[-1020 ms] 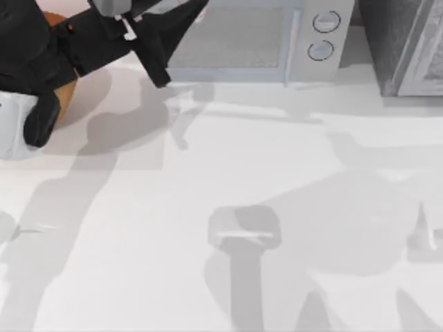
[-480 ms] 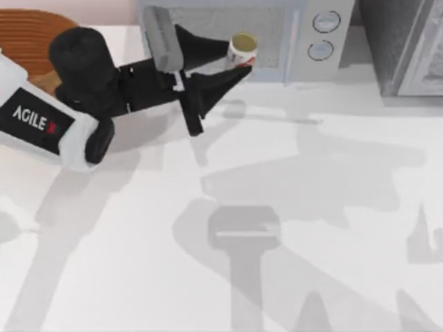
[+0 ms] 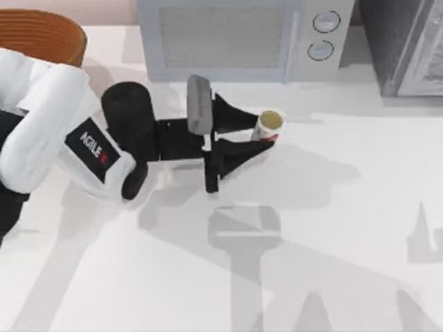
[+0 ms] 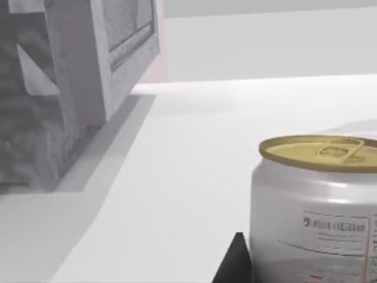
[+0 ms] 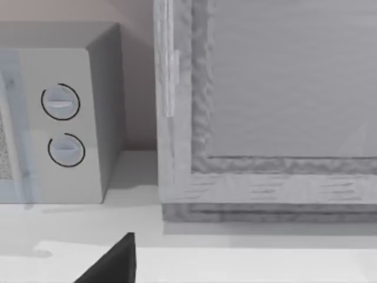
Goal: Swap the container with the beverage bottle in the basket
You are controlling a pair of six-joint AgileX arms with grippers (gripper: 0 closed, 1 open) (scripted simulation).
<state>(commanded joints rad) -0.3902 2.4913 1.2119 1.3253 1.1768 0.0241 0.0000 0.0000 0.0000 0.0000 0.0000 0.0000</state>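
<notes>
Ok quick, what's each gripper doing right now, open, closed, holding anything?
Left gripper: shut on the beverage bottle, in front of the microwave.
Right gripper: a dark fingertip shows in the right wrist view; state cannot be told.

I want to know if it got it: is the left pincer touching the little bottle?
Touching. In the top view the left pincer has its two black fingers pressed against the beverage bottle, one on each side.

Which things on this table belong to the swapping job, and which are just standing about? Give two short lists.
Part of the job:
- beverage bottle, held between the left gripper jaws in front of the microwave
- basket, at the table's far left corner

Just standing about:
- microwave, along the back edge
- grey cabinet, at the far right
</notes>
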